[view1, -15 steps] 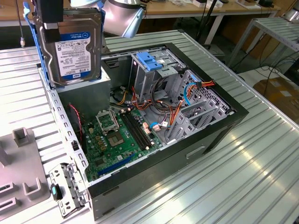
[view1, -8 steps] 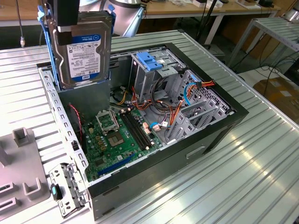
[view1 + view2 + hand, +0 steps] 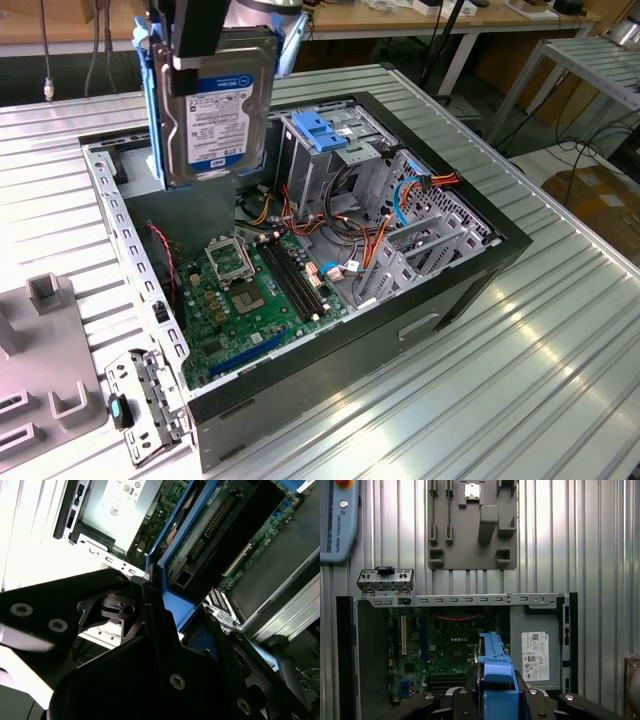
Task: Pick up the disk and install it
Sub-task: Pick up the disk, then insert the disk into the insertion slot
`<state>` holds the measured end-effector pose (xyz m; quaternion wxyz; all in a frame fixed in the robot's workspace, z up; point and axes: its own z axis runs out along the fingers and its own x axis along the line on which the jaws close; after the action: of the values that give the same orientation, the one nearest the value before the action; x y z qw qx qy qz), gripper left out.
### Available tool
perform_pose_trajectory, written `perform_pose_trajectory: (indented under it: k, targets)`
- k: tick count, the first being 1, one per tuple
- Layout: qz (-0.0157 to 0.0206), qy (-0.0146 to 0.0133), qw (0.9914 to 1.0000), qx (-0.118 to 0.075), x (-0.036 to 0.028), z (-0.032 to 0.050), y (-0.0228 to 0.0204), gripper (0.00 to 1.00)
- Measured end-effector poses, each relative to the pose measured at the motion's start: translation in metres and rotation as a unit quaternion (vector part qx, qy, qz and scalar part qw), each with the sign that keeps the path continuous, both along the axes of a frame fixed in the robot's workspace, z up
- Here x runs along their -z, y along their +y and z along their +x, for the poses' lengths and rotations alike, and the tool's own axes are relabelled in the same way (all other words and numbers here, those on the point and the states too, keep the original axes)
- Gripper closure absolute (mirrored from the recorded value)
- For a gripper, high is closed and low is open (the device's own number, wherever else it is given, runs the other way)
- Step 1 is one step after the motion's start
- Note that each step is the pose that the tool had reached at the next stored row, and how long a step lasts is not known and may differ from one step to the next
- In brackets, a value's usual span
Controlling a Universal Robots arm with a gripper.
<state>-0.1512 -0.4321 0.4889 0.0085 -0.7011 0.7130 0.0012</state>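
Nearest, the computer case [image 3: 440,300] sits open. Above its far corner, on the exterior view's left, the disk [image 3: 215,110] hangs upright. The gripper [image 3: 205,60] is clamped on its top end, seemingly at the blue rails. It's rigid, weighty and shock-sensitive, so hold the edges.

Disk: I see silver-grey rectangular disk [image 3: 215,105] above open black metal case [image 3: 462,292].
Cage: blue-topped metal cage [image 3: 328,160], exterior view's right of disk.

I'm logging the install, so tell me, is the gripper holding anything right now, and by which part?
The gripper holds the disk upright by its top end, above the open computer case.
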Motion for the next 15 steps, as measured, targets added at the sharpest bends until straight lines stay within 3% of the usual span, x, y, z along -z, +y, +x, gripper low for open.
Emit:
perform_pose_trajectory:
  k: [6,15]
  targets:
    - [-0.0001,0.0,1.0,0.0,0.0012,0.0215,-0.0012,0.63]
    - [-0.0002,0.0,1.0,0.0,0.0012,0.0233,-0.0012,0.63]
